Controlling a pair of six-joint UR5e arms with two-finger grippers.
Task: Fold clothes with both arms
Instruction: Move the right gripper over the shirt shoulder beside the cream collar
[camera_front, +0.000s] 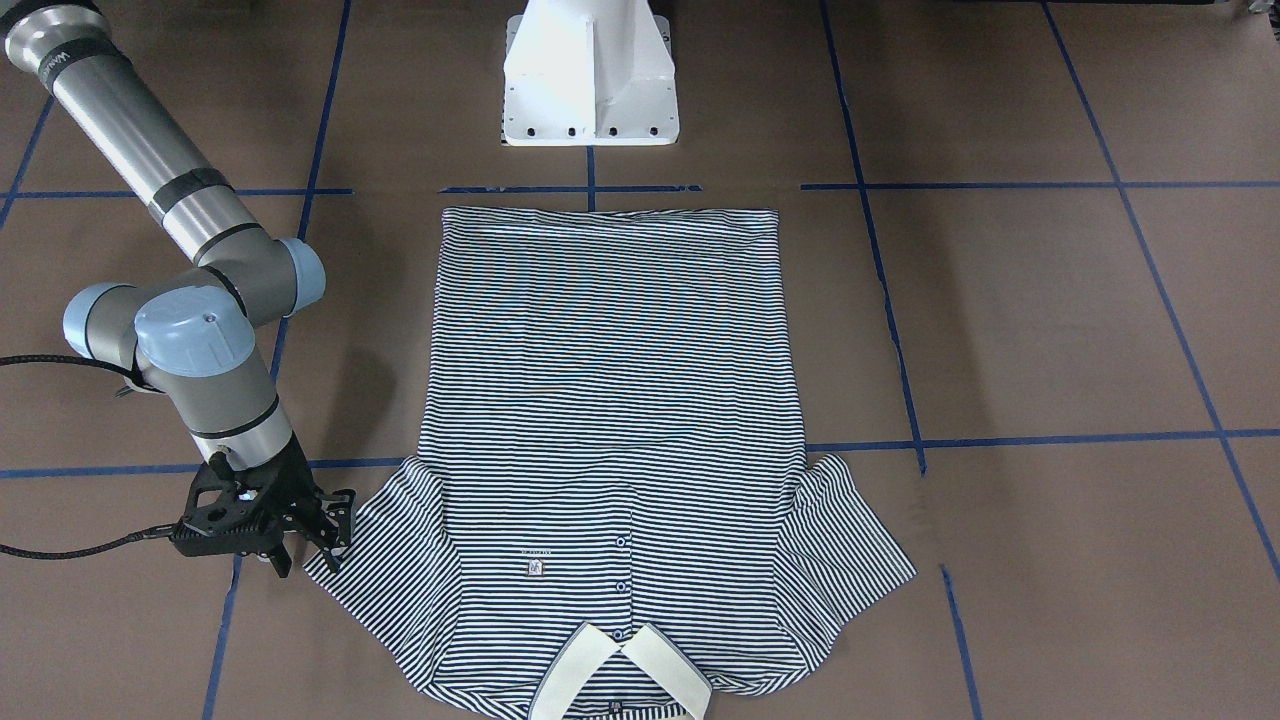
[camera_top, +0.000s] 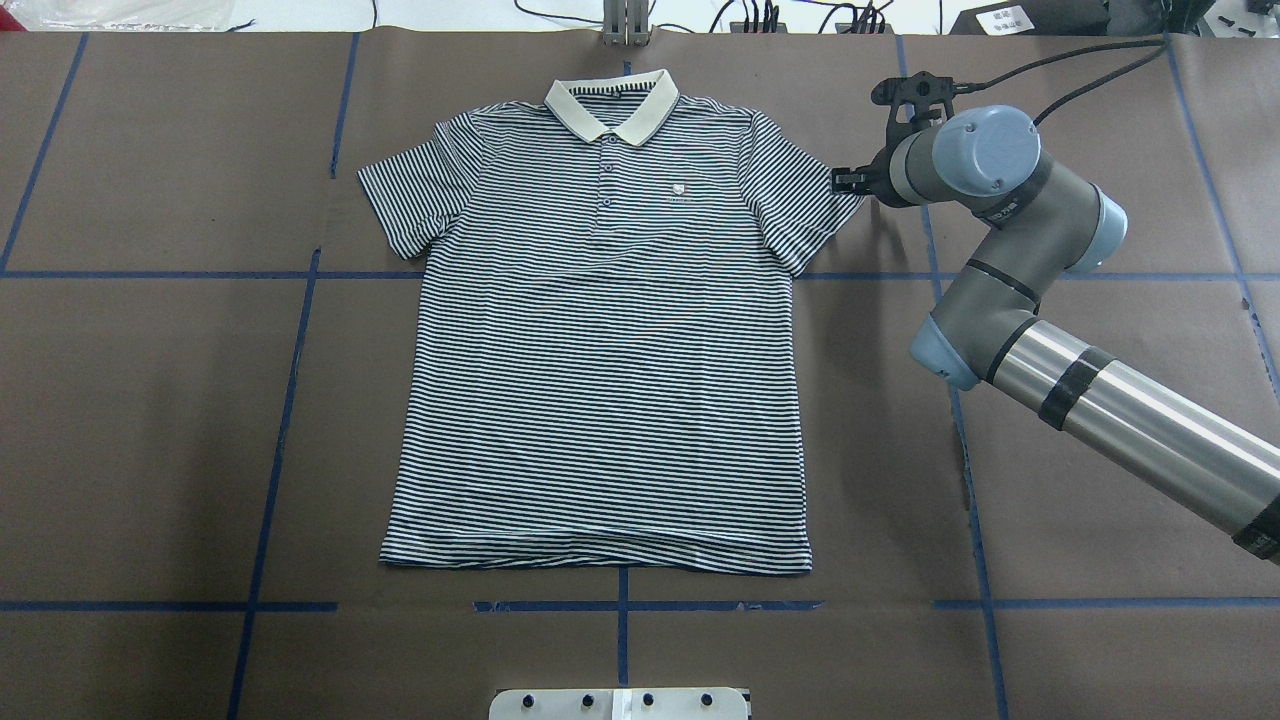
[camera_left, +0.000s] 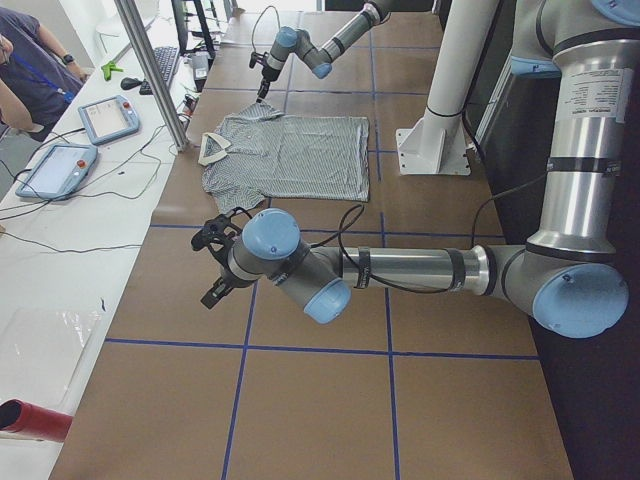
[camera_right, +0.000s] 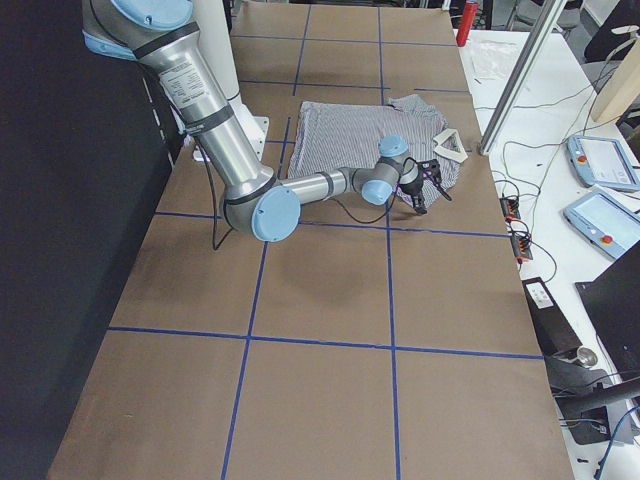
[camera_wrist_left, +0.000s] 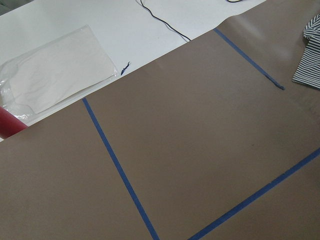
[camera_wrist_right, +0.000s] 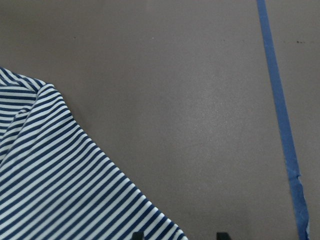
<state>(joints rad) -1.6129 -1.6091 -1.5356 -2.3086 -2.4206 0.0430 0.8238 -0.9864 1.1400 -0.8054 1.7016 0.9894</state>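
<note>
The striped polo shirt (camera_top: 600, 380) lies flat and face up on the brown table, collar (camera_top: 612, 108) at the far edge and both sleeves spread. My right gripper (camera_top: 848, 182) hangs low at the outer edge of the shirt's right-hand sleeve (camera_front: 385, 545). In the right wrist view the sleeve (camera_wrist_right: 50, 190) fills the lower left, and the two fingertips (camera_wrist_right: 137, 234) stand apart at the bottom edge, open and holding nothing. My left gripper (camera_left: 215, 265) hovers over bare table well away from the shirt (camera_left: 290, 150); I cannot tell whether it is open or shut.
The white pedestal base (camera_front: 590, 80) stands just behind the shirt's hem. Blue tape lines (camera_top: 290, 380) grid the brown table cover. A person (camera_left: 30, 60), teach pendants (camera_left: 105, 118), cables and a metal post (camera_left: 150, 70) line the far side. A clear plastic bag (camera_wrist_left: 55, 70) lies there.
</note>
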